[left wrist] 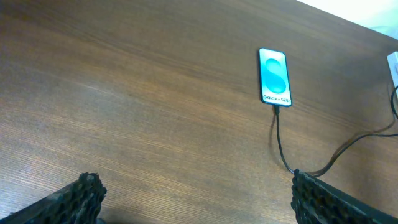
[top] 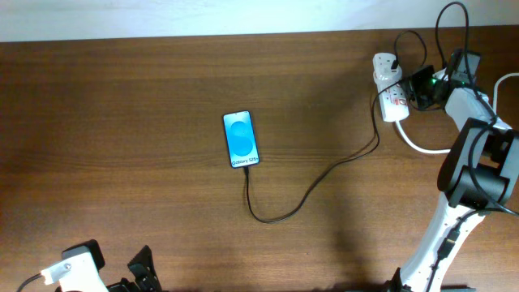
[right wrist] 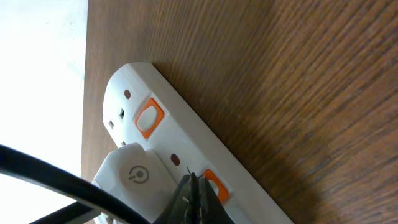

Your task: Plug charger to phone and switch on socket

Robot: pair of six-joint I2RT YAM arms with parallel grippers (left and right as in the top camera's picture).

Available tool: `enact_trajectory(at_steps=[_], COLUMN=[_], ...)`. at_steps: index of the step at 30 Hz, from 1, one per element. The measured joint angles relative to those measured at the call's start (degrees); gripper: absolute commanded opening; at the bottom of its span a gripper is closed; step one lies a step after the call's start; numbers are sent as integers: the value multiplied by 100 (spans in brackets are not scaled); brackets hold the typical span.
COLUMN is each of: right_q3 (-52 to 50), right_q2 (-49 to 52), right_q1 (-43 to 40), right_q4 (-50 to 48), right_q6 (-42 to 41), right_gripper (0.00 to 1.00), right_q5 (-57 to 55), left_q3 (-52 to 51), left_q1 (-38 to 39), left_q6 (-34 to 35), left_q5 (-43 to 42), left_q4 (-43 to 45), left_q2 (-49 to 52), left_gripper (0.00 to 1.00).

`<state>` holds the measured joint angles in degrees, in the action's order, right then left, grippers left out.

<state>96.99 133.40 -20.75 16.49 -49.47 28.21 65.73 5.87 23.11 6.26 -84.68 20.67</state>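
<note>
White socket [top: 392, 96] holds plug [right wrist: 134, 177]; charger [left wrist: 278, 137] seemingly in phone [top: 241, 139].

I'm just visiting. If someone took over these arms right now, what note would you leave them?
Left gripper: open, empty, at the near edge of the table.
Right gripper: shut, tips at an orange switch on the socket, far right.
Phone: mid-table, screen lit; charger runs into its bottom end.
Done: charger looks plugged in.
Left: press the switch; can't tell if it's on yet.
</note>
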Motion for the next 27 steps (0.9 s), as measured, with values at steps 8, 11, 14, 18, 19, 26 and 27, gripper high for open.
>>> enact_trajectory(at_steps=[8, 11, 14, 18, 19, 26, 27], right_q3=[107, 166, 190, 203, 214, 229, 229], right_q2=[0, 0, 0, -4, -7, -11, -15], right_q1=[127, 181, 208, 210, 210, 225, 238], right_q4=[170, 284, 330, 404, 439, 496, 501], right_q6=[278, 319, 321, 323, 326, 636, 682], right_gripper=[4, 4, 4, 4, 4, 4, 4], right_q5=[-361, -555, -656, -697, -704, -748, -774], left_q3=[0, 0, 0, 0, 0, 0, 0], left_q1=[0, 0, 0, 0, 0, 0, 0], left_q6=[0, 0, 0, 0, 0, 0, 0], left_q5=[2, 0, 0, 2, 2, 0, 2], left_q4=[0, 2, 0, 0, 2, 0, 0], left_q2=[0, 0, 0, 0, 0, 0, 0], left_gripper=[99, 99, 99, 100, 99, 99, 99])
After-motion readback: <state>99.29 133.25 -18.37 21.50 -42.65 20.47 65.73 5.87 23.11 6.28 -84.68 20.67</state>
